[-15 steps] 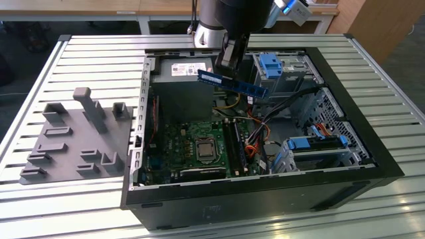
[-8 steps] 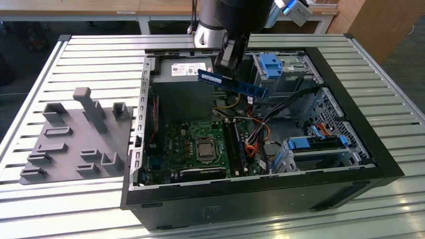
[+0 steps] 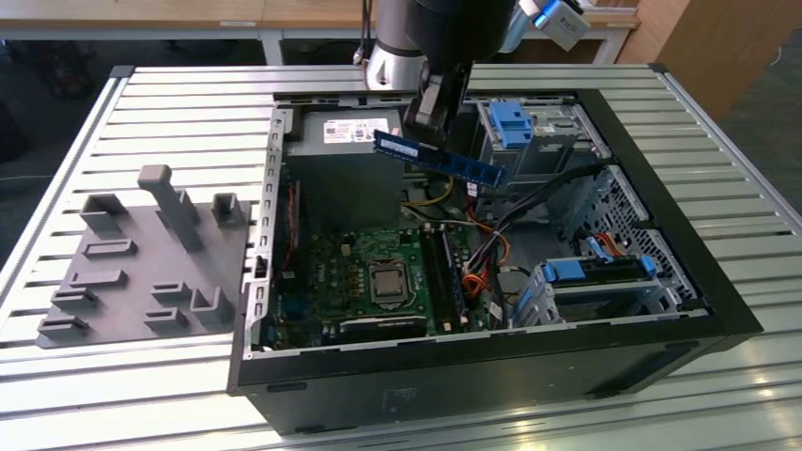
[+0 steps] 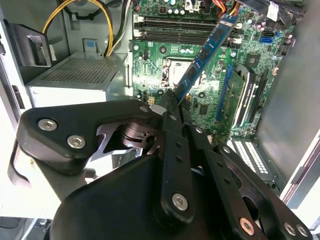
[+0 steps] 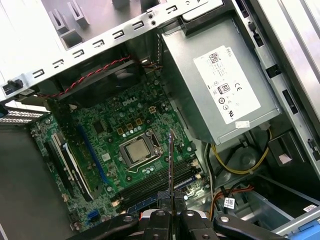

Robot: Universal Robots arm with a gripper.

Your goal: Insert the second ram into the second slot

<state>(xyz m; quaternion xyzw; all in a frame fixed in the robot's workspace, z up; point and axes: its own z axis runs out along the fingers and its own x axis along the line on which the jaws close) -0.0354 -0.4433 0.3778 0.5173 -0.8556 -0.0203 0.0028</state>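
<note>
Closest to me, a black open-sided computer case (image 3: 501, 366) lies on the ribbed silvery metal surface (image 3: 150, 103). A grey moulded holder block (image 3: 126, 272) sits just beside it at the exterior view's left. Over the green motherboard (image 3: 363, 272), the tool (image 3: 420, 127) is clenched on the second ram (image 3: 441, 158), a thin flat blue circuit-board stick. The stick hangs tilted in the air, clear of the slots. Pale wooden desks (image 3: 251, 11) stand beyond.

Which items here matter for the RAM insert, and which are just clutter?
Job:
gripper, shut on the blue RAM stick above the open case
motherboard memory slots

Lying about:
power supply
CPU
blue drive-bay clips
grey fixture tray beside the case
</note>
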